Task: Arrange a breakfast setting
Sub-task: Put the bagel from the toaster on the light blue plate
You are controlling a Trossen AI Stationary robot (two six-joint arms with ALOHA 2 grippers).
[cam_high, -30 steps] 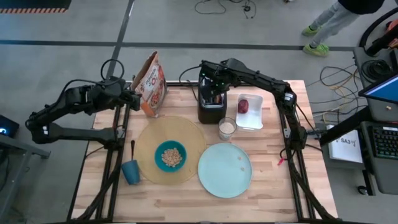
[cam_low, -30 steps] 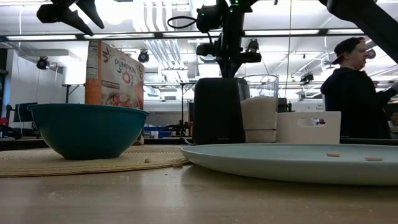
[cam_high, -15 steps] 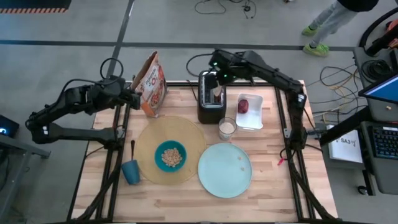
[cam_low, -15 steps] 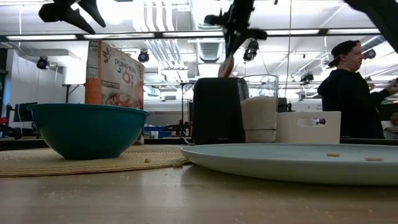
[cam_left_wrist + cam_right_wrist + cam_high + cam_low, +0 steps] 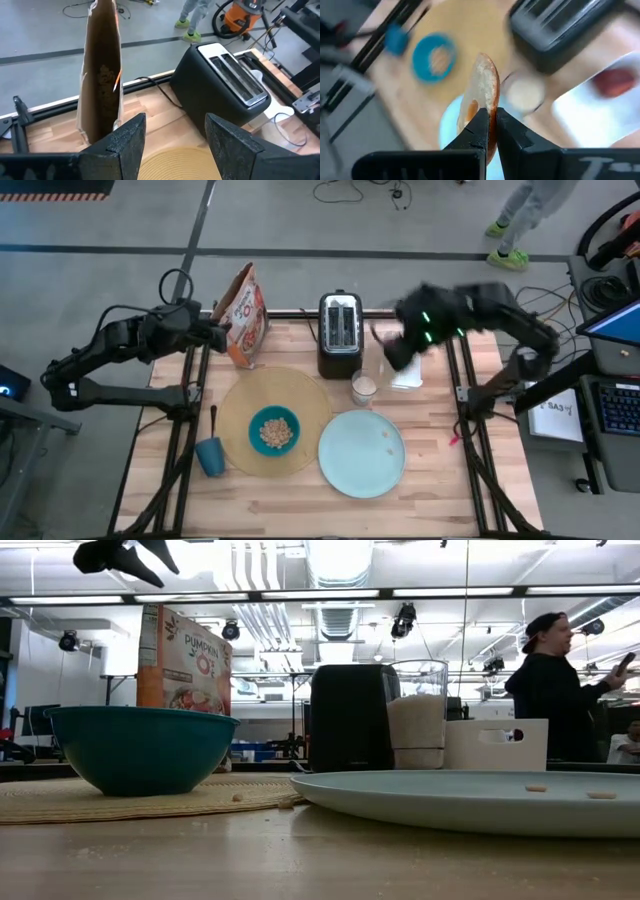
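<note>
**Right arm off the toaster, bread in its grip**

Since a second ago the right gripper (image 5: 390, 352) has left the toaster (image 5: 340, 333) slot and swung out over the white tray (image 5: 408, 376), blurred.

High view: left gripper (image 5: 215, 335) hovers beside the cereal bag (image 5: 243, 315). Teal bowl (image 5: 273, 430) on the placemat (image 5: 240, 405), pale-blue plate (image 5: 361, 453) below the right gripper, cup (image 5: 210, 457) and spoon (image 5: 213, 417) well off.

Low view: left gripper (image 5: 125, 555) above the bag.

Left wrist: fingers (image 5: 122, 140) spread, nothing between.

Right wrist: fingers (image 5: 479, 131) pinching the round bread (image 5: 481, 95) upright; dark red fruit (image 5: 616, 81) in the tray beyond.
</note>
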